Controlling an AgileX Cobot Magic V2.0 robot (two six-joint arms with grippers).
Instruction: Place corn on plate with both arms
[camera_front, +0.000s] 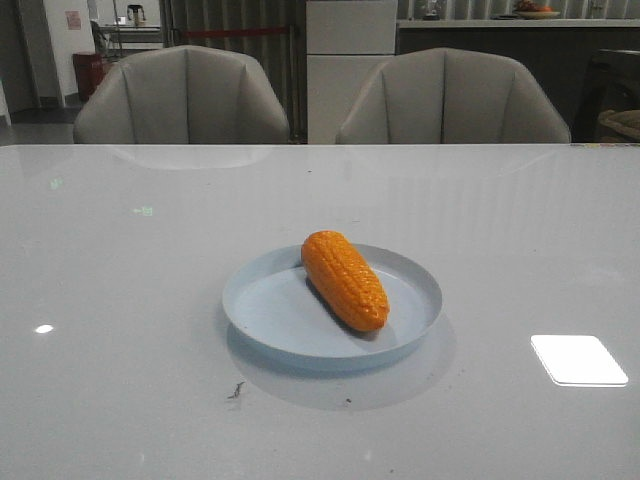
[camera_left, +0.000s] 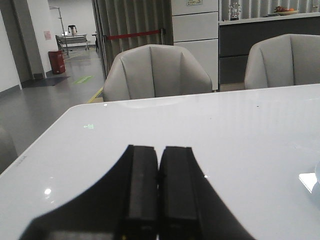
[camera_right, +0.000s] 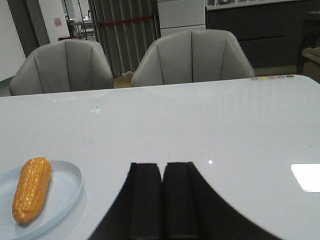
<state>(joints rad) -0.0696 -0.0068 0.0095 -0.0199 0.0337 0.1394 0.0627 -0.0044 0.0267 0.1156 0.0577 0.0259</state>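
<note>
1. The corn lies on its side in the plate, running diagonally, its far end close to the plate's far rim and its near end pointing toward the robot's right. It looks settled, so I judge the placing done.

2. The left gripper is nearly closed, pads slightly apart, with nothing between them; it sits over bare surface, away from the plate.

3. The right gripper is likewise nearly closed and empty, off to the plate's right.

4. Neither arm shows in the front view, so both seem well clear.

5. Risk: little remains. A round cob on a shallow, glossy plate could roll if either arm swings back across and clips the low rim. The plate could also slide on the slick surface.

6. The corn is bright orange, with neat rows of bumpy kernels, blunt at the far end and slightly tapered at the near one, shorter than the pale blue plate is wide.
</note>
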